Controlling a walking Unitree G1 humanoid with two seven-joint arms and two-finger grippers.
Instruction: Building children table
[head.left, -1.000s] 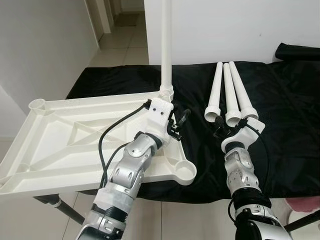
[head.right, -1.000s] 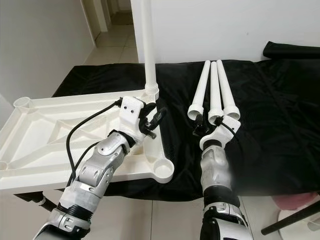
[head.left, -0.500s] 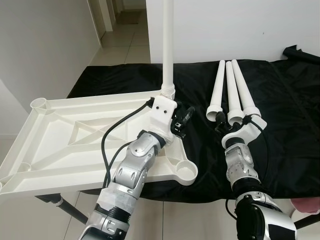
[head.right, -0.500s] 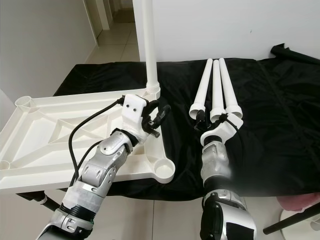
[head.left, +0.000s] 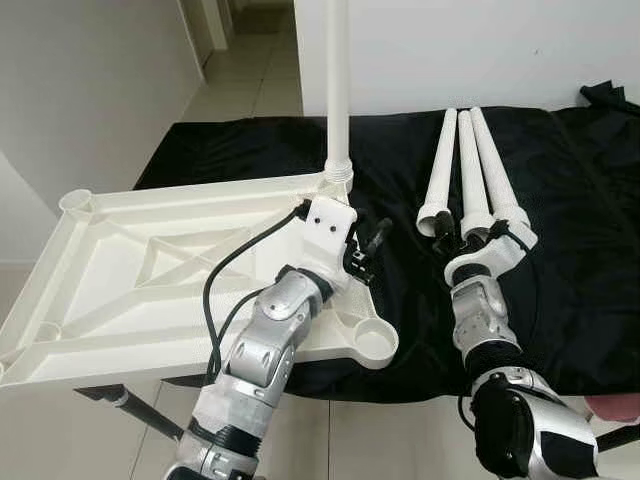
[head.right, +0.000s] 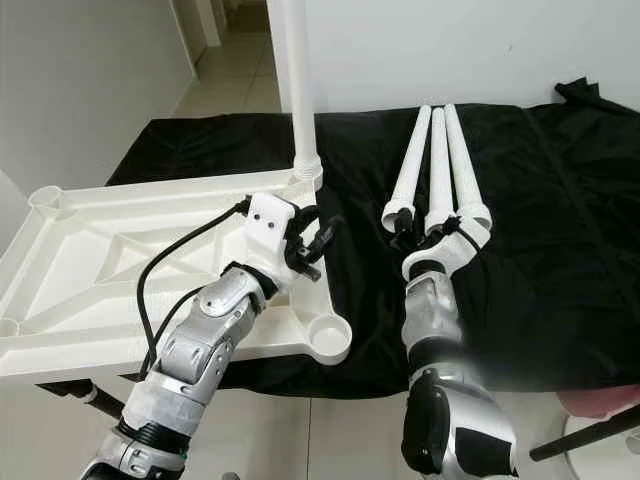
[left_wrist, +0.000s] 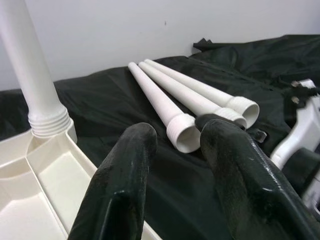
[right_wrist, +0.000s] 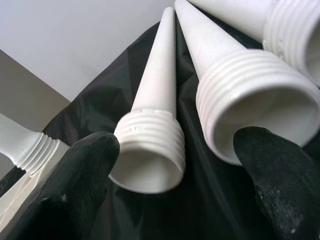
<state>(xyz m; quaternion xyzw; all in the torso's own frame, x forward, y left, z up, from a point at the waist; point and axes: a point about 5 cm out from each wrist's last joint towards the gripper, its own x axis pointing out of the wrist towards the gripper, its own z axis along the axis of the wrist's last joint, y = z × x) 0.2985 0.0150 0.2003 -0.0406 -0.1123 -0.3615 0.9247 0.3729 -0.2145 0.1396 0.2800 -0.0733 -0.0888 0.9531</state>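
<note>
Three loose table legs (head.left: 462, 170) lying side by side on the black cloth (head.left: 560, 200), just beside the upturned white tabletop (head.left: 130, 270), threaded ends toward the robot, long axes running away toward the wall and fanning slightly. One leg (head.left: 338, 90) already upright in the tabletop's far corner socket; near corner socket (head.left: 372, 345) still bare.

Right gripper (head.left: 455, 232) at the threaded ends, jaws spread and holding nothing. In the right wrist view, fingertips (right_wrist: 75, 185) flanking the mouths of the leftmost leg (right_wrist: 150, 145) and the middle leg (right_wrist: 250, 110), not yet closed on either. Approach roughly along the legs' axes, so likely needing to settle on one collar alone.

Left gripper (head.left: 368, 245) at the tabletop's edge beside the standing leg, jaws parted and empty, pointing across the cloth at the loose legs, yet clearly farther from them than the right.
</note>
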